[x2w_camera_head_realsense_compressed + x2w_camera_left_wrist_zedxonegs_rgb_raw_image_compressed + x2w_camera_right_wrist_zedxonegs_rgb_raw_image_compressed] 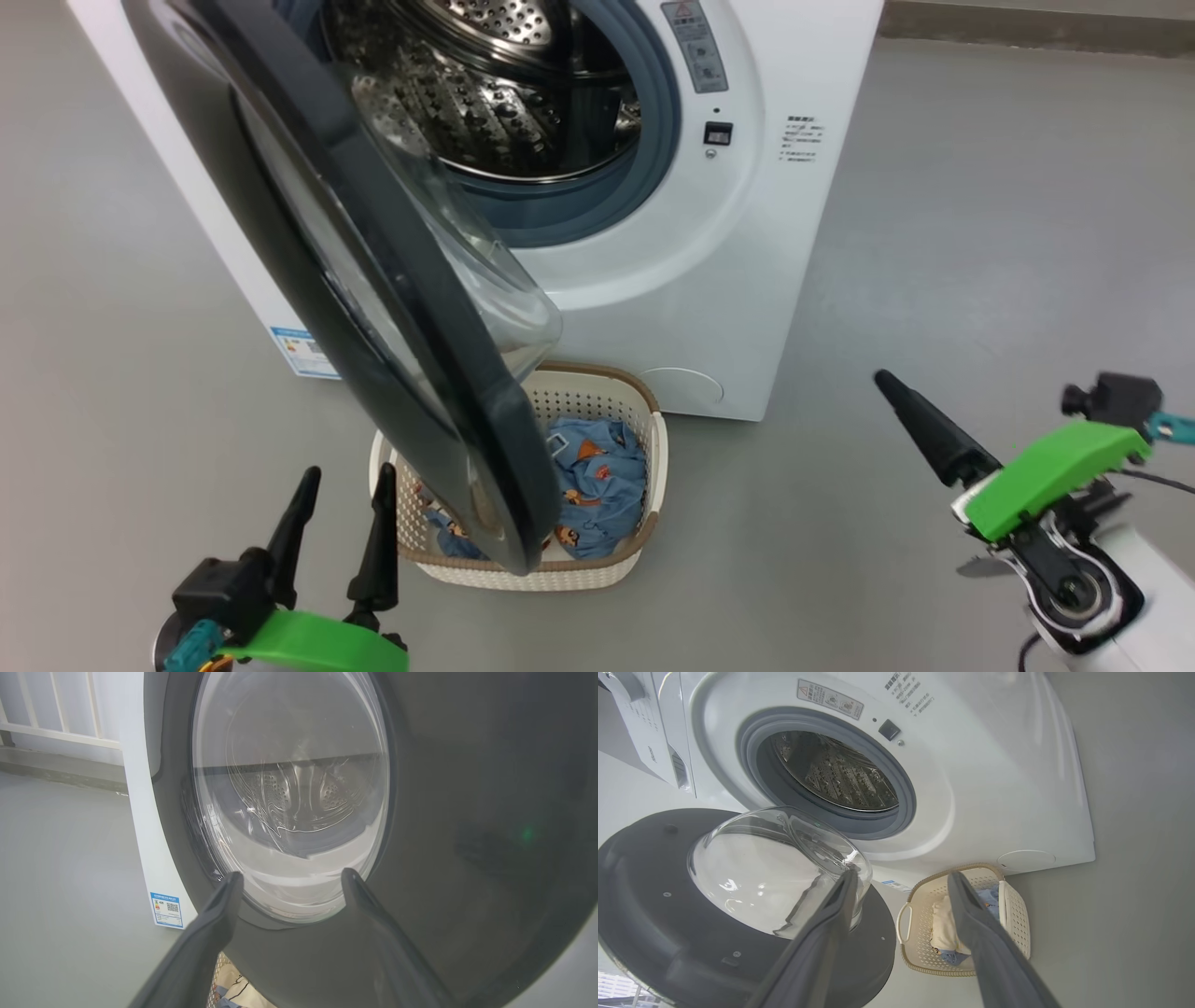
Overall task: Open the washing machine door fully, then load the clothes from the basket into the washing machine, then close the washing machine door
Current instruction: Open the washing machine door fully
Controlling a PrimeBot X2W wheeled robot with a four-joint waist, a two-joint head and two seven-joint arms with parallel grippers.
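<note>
The left end effector (348, 471) has its two fingers spread wide with nothing between them. They point up at the glossy outer face of the washing machine door (439, 373), which in the left wrist view rises just beyond the fingertips; whether they touch it I cannot tell. The right end effector (902, 877) is likewise wide and empty, well above the floor (980, 233) and well off to the right of the washing machine (747, 280). From there it looks onto the door's inner face and its glass bowl (775, 872). The door stands only partway open: hinged at the machine's left side, it juts toward the robot, and its free edge hangs over the basket (579, 574), which sits on the floor just in front of the machine. The door therefore lies between the left end effector and the basket's left part. Of the clothes (583, 504), the blue garment (597, 485) lies at the basket's right, and the cream garment (943, 928) lies beside it under the door's edge. As I judge it, the coming move is to swing the door further to the robot's left. The left arm is nearer but stands on the side the door must travel toward, so it would have to draw the free edge along. The right arm faces the inner side and could push.
</note>
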